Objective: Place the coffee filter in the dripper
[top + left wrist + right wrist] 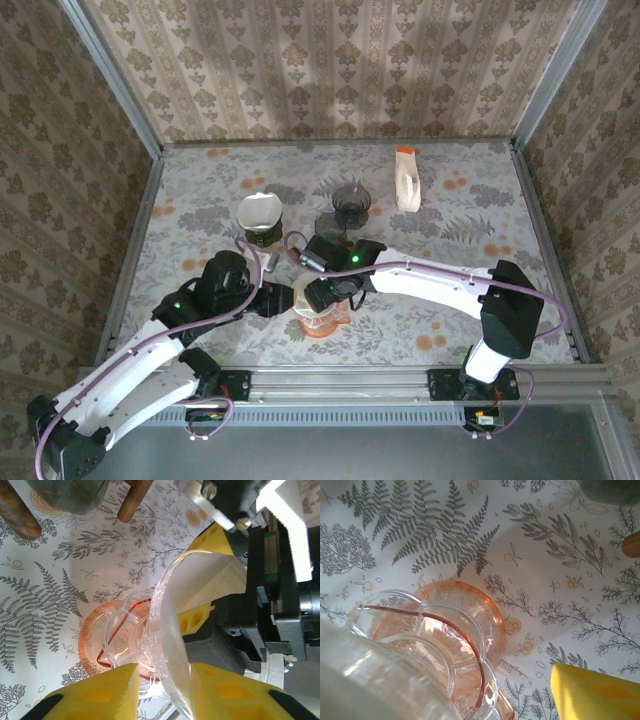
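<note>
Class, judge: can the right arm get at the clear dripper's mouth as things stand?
Probably yes. The left gripper pinches the dripper at one stretch of rim, leaving its mouth free, and the right gripper sits there with the coffee filter between its fingers.

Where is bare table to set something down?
Free: right side, between the white item and right rail; far left corner behind the filter-lined dripper. Crowded: centre, where left arm and right arm meet the clear dripper, near dark cups.
</note>
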